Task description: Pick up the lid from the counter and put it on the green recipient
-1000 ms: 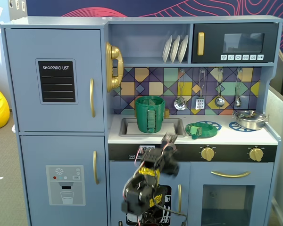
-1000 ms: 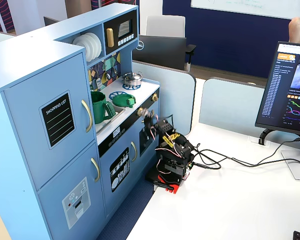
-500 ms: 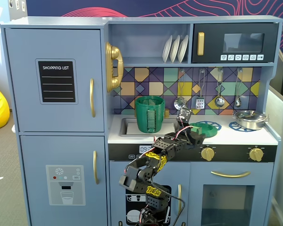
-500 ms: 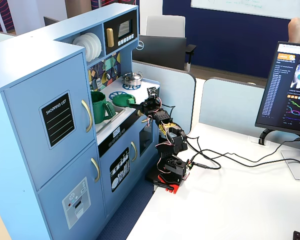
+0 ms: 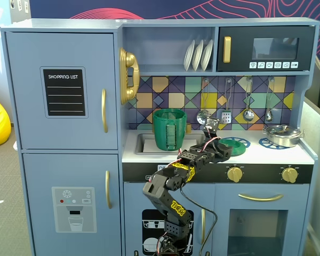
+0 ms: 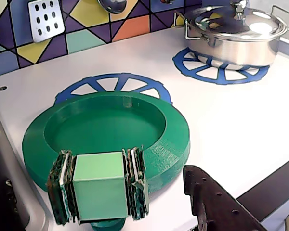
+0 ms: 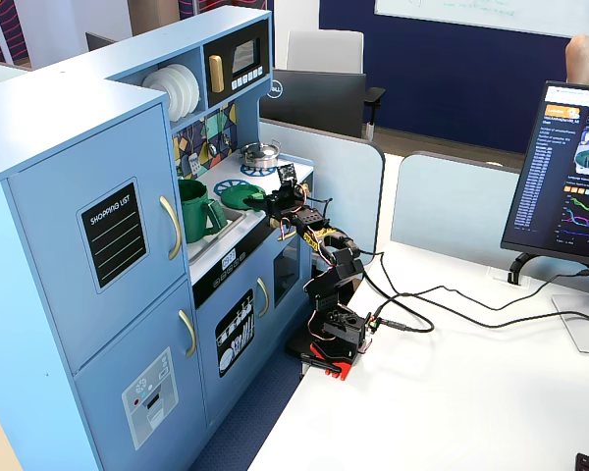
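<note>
The arm (image 5: 173, 184) reaches up from below the counter (image 5: 256, 152). Its gripper (image 5: 222, 148) is at the lid (image 5: 236, 142), which lies on the counter right of the sink (image 5: 144, 143). The recipient (image 5: 169, 128) stands in the sink. A steel pot (image 5: 281, 134) sits far right.

1. One green lid (image 6: 106, 130).
2. One green recipient (image 5: 169, 129).
3. One steel pot (image 5: 281, 135) with its own lid.
4. Two blue spoked burner rings (image 6: 220, 70) printed on the bench (image 6: 241, 125).
5. Three white plates (image 5: 198, 55) on the shelf.
6. Two yellow stove knobs (image 5: 234, 174).
7. One gold toy telephone (image 5: 128, 76).
8. One robot arm (image 5: 173, 184).
</note>
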Controlling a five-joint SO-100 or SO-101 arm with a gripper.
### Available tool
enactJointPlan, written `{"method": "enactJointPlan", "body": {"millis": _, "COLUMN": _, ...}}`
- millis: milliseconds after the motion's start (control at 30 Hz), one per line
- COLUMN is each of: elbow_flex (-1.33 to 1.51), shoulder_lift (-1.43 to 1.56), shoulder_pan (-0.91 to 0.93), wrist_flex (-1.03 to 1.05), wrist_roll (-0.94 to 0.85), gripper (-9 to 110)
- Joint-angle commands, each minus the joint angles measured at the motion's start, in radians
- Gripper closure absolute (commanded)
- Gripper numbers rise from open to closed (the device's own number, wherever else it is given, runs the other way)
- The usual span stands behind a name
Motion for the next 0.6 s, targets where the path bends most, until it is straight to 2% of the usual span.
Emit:
{"method": "enactJointPlan", "body": {"millis": 0, "elbow_flex": -0.089, "shoulder_lift": -0.035, "shoulder_pan": -0.028, "wrist_flex": -0.057, "wrist_roll": -0.011, "gripper": 64}}
{"method": "enactJointPlan", "body": {"millis": 300, "elbow_flex": -0.166, "shoulder_lift": -0.158, "shoulder_pan": -0.051, "wrist_flex": -0.092, "wrist_roll": -0.017, "gripper": 68}}
{"method": "enactJointPlan", "body": {"millis": 567, "elbow_flex": -0.201, "shoulder_lift": -0.195, "shoulder_pan": -0.087, "wrist_flex": -0.089, "wrist_roll": -0.052, "gripper": 100}}
